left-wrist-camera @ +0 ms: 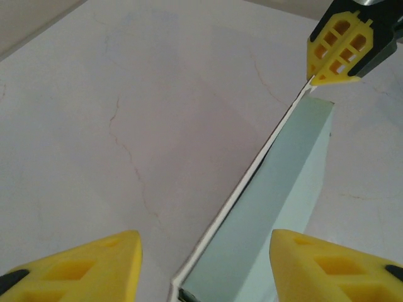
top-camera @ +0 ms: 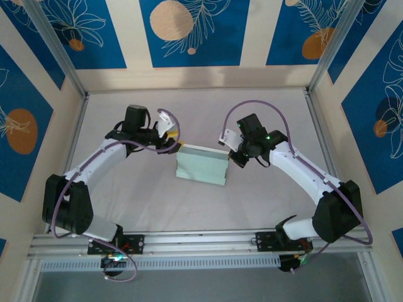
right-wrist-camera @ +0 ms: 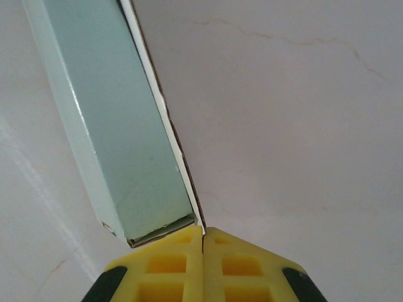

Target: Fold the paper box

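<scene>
Top view: fixed above and behind the arms, looking down and forward over the whole table (top-camera: pixel 145 201); far enough back to take in the left arm (top-camera: pixel 94 158), the right arm (top-camera: pixel 302 167) and the side walls (top-camera: pixel 25 126).
Left wrist view: low and close to the table, looking past the left gripper (left-wrist-camera: pixel 204 242) along the paper box (left-wrist-camera: pixel 283 201).
Right wrist view: closer still, looking past the right gripper (right-wrist-camera: pixel 203 234) along the same box from its opposite end.
Shared: all three views show the box and the table; the left wrist view also catches the right gripper at the box's far end.
</scene>
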{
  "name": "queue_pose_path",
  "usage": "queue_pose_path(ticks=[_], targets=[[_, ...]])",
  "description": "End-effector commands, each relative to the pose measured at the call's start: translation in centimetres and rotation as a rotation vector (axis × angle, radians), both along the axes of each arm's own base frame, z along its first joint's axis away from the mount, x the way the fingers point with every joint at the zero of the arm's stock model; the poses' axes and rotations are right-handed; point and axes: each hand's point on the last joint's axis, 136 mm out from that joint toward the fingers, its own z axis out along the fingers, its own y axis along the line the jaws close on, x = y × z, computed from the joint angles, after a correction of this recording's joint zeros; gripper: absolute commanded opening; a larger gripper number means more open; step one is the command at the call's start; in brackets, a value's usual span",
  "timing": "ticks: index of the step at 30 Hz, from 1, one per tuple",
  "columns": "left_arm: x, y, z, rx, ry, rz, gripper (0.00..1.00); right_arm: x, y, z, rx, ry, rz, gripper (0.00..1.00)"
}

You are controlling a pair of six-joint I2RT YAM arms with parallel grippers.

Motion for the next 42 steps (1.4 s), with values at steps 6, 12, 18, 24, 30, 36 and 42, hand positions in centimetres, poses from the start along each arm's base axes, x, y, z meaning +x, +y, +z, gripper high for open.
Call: queue_pose_path(ticks=[6,12,18,24,30,36,42], targets=[[-0.5,2.3,2.4,-0.002,-0.040,0.070,0.57,3.1,1.1,1.9,-0.028,-0.187,0.106,0.00],[-2.3,3.1,2.3,0.032,0.017,0.061,0.54,3.9,1.7,2.4,-0.035,-0.218,0.118,0.00],[-5.0,3.5,0.6,0.044,0.101,0.034,0.54,3.8,1.9,1.8,-0.032,-0.209,0.118,0.00],[-6.2,3.8,-0.6,0.075,0.168,0.042,0.53,3.6,2.2,1.6,-0.013,-0.204,0.127,0.00],[-6.6,4.4,-2.1,0.108,0.192,0.079,0.50,3.3,2.2,1.9,-0.001,-0.220,0.132,0.00],[-7.0,4.1,-2.8,0.124,0.215,0.071,0.45,3.1,2.2,1.9,-0.004,-0.205,0.126,0.00],[-6.6,3.4,-3.4,0.132,0.229,0.049,0.45,2.9,2.4,1.7,-0.011,-0.191,0.129,0.00]])
